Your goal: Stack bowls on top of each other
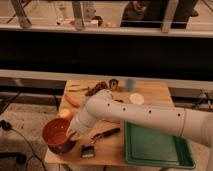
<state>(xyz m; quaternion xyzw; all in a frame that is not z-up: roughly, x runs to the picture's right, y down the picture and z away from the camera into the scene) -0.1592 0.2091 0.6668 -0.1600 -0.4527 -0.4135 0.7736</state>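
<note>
The orange-red bowl (pixel 56 133) stands at the table's front left corner. A dark purple bowl (pixel 64 148) shows under it, so the orange-red one appears to rest inside the purple one. My gripper (pixel 73 134) is at the right rim of the orange-red bowl, at the end of the white arm (pixel 130 115) that reaches in from the right. The arm hides the gripper's contact with the bowl.
A green tray (pixel 156 146) lies front right. A black-handled tool (pixel 106 134) and a small dark brush (pixel 88 150) lie just right of the bowls. Farther back are a carrot (pixel 71 100), a white dish (pixel 136 98) and a light blue cup (pixel 130 84).
</note>
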